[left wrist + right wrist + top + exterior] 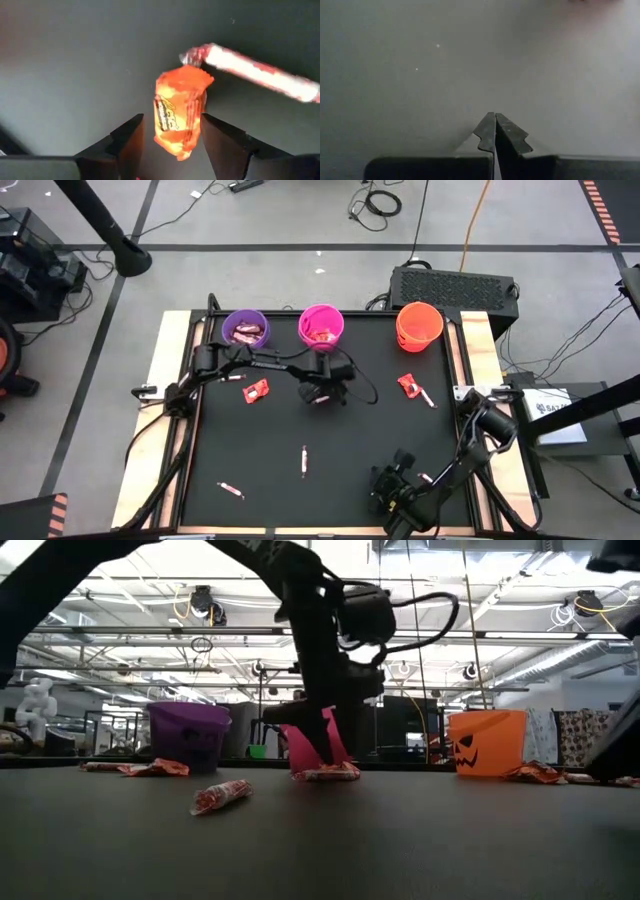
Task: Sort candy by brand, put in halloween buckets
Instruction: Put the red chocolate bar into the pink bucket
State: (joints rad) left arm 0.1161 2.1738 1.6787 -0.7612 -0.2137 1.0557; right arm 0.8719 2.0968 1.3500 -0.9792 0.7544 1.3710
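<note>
An orange-wrapped candy (177,115) lies on the black mat, with a pale stick candy (255,72) that has red twisted ends just beyond it. My left gripper (172,118) is open over the mat's middle (322,392), pointing steeply down. Its two fingers stand on either side of the orange candy, close to it. The purple bucket (245,328), pink bucket (321,325) and orange bucket (419,325) stand along the far edge, the first two with candy inside. My right gripper (495,117) is shut with nothing in it, low over the mat's near right corner (393,490).
Loose candy lies scattered on the mat: a red one (256,390) left of my left gripper, a red one with a stick (410,387) at the right, and sticks at the middle (304,460), near left (231,490) and by my right arm (425,478).
</note>
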